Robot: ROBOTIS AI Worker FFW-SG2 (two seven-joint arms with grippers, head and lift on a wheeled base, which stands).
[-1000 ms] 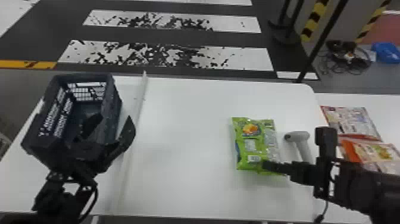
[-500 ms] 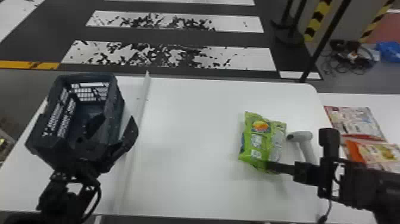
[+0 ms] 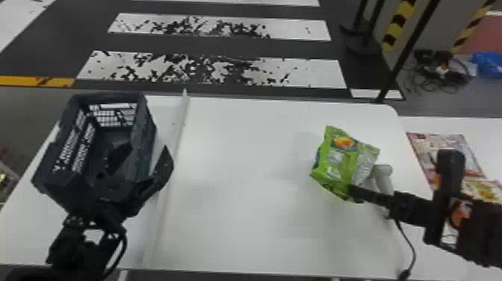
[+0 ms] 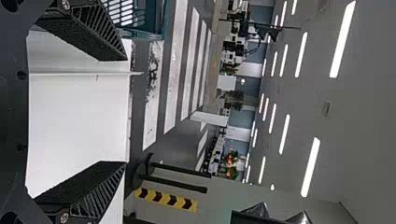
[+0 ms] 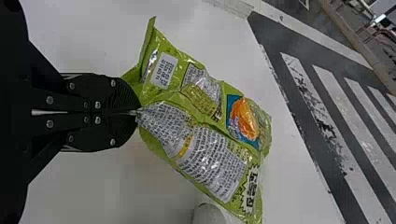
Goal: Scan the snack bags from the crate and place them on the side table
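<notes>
The right gripper (image 3: pixel 355 191) had its two flat black fingers together, clamped on the near edge of a green snack bag (image 3: pixel 334 164). Seen from the head, the arm came in from about 4 o'clock. The bag slanted above the white table (image 3: pixel 239 216); whether it touched the surface could not be made out. In the right wrist view, the side facing the camera carried a white label (image 5: pixel 164 70), dense grey panels of print, and an orange picture at the end farthest from the fingers.

Just beside the bag, at its 4 o'clock, stood a white handheld scanner (image 3: pixel 383 175), partly behind the gripper, with a dark cable (image 3: pixel 411 244) trailing towards 5 o'clock.

Beyond it, at about 3 o'clock, a white side table (image 3: pixel 440 125) held a red-and-white packet (image 3: pixel 454 144) and an orange-and-yellow packet (image 3: pixel 485 190), the second partly covered by the arm.

Well apart from the bag, at 9 o'clock past a raised white strip (image 3: pixel 172 160), was a dark blue plastic crate (image 3: pixel 67 168), open-topped, with lattice walls. Its dark floor showed towards the far end; its near end was hidden by the left gripper (image 3: pixel 146 149), whose fingers stood wide apart.

Towards 12 o'clock, past the table, lay a dark floor with worn white stripes (image 3: pixel 295 71).
</notes>
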